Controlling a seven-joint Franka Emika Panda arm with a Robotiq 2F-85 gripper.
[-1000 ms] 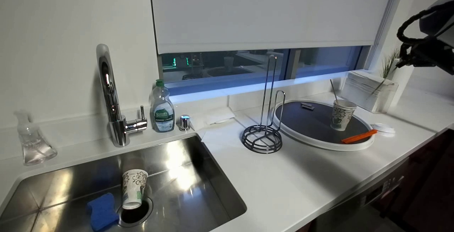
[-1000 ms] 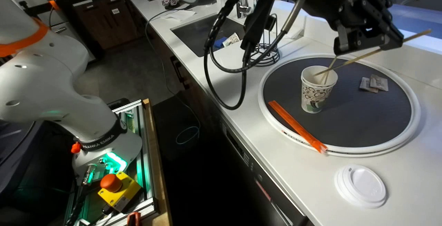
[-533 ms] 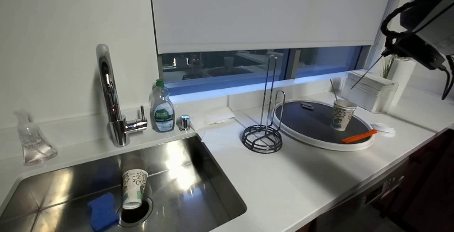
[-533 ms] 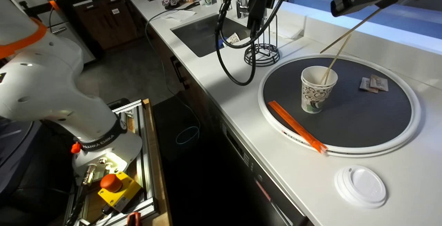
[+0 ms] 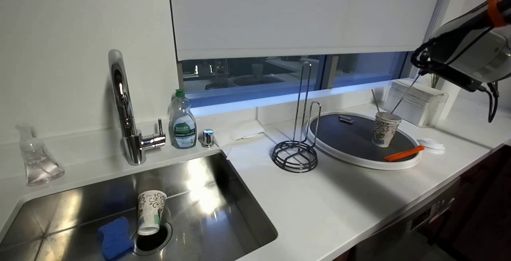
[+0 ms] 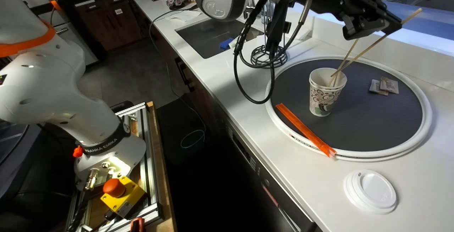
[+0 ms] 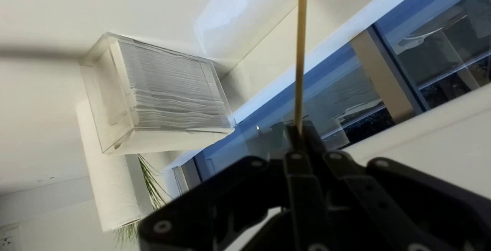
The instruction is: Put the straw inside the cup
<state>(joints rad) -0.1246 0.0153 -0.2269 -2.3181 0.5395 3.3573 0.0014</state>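
The straw is a thin tan stick (image 6: 372,47), also in the wrist view (image 7: 301,51). My gripper (image 6: 394,27) is shut on it near its upper end, as the wrist view shows at the fingertips (image 7: 300,130). The straw hangs tilted. The cup is a white patterned paper cup (image 6: 321,99), upright on a round dark tray with a white rim (image 6: 427,118); it also shows in an exterior view (image 5: 385,131). The straw's lower end is at the cup's mouth; I cannot tell whether it is below the rim. A second stick (image 6: 352,50) leans inside the cup.
An orange packet (image 6: 305,131) lies across the tray's edge. Small packets (image 6: 385,84) lie on the tray. White lids (image 6: 370,191) are on the counter. A wire holder (image 5: 295,157) and a napkin box (image 5: 417,103) stand near the tray. Another paper cup (image 5: 151,213) lies in the sink.
My gripper rose with the straw, then came down. In an exterior view it moved left. The straw's lower end went from above and behind the cup to the cup's mouth. The cup stayed put.
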